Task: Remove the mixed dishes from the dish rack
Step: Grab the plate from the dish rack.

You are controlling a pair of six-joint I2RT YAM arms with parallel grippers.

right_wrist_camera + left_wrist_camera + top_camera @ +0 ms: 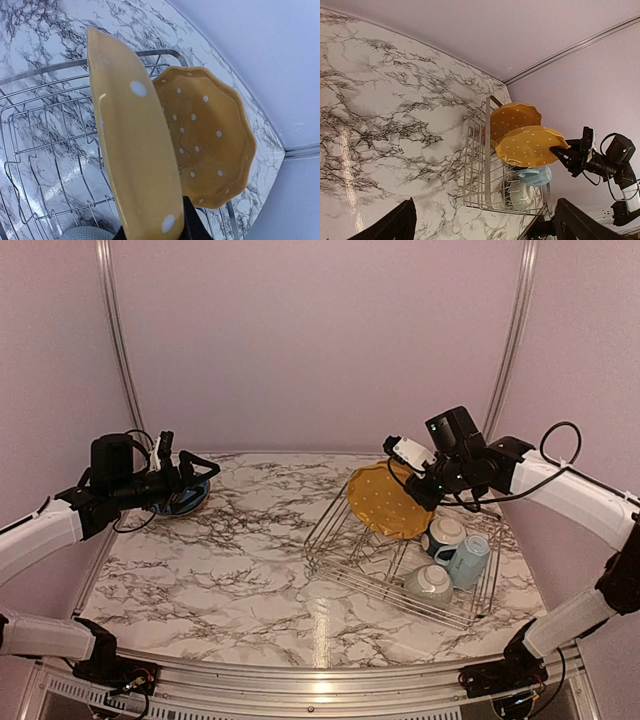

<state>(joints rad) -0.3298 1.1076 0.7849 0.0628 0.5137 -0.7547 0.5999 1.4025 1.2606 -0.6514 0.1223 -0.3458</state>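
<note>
While the right jaws pinch one yellow dotted plate point(383, 504) by its rim, that plate is tilted over the far end of the dish rack point(476, 165), its dotted face turned toward the open counter point(220, 570). Whether its lower edge touches the wires cannot be told from any view.

In the right wrist view the plate is edge-on, with the two dark fingers closed on its bottom edge. A second yellow dotted plate point(207, 135), scalloped at the rim, stands just behind it, upright at the rack's far end.

The right-hand part of the rack holds the remaining small ware. A light blue mug point(470, 560) lies tilted between a dark mug toward the far side and a small bowl toward the near side. The near bowl touches the light blue mug or lies just beside it.

At the far left of the counter, well apart from the rack, lies a blue plate point(188, 503). The left jaws are spread wide over it, pinching nothing. Contact with the plate cannot be judged. In the left wrist view both finger ends frame the bottom corners.
</note>
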